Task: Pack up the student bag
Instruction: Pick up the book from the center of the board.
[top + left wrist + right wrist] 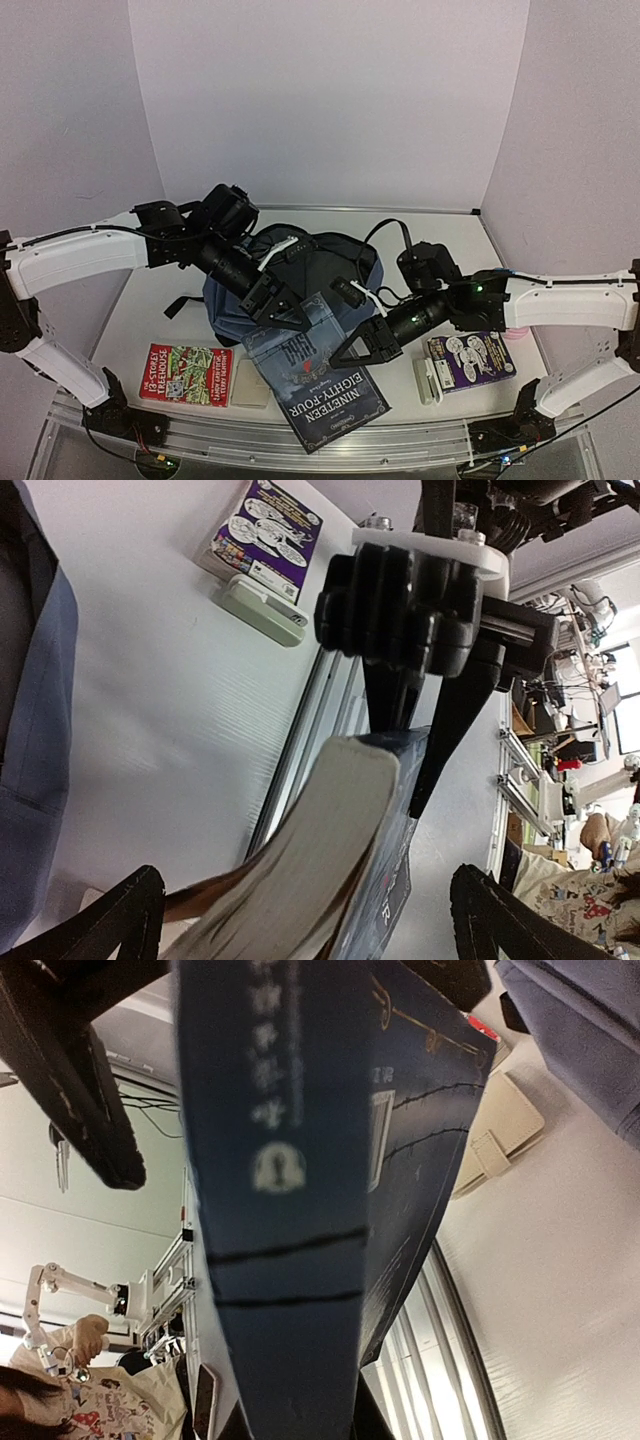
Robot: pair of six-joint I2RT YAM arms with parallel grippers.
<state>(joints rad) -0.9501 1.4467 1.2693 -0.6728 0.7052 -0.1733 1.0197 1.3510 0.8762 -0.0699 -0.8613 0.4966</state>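
Gripping a dark blue paperback [320, 385] titled Nineteen Eighty-Four by its right edge, the right gripper [362, 350] was clamped on the book just in front of the student bag [300, 265]. The left gripper [285, 310] hung at the book's far end with its jaws wide apart, holding nothing. The slate-blue bag lay at the middle of the table [140, 330], behind the book and partly under both arms.

Packing looked barely begun on this evidence. The paperback was outside the bag, and a red Treehouse book [185, 375], a beige case [250, 383], a purple cartoon-covered book [472, 360] and a second pale case [428, 380] lay along the near edge, apart from the bag.

The arms covered the bag's mouth, so it could not be told whether the main zip was open or whether anything was already inside. The right wrist view was largely filled by the paperback, its lettering blurred. It was also unclear whether the book's near corner rested on the table or hung just above it
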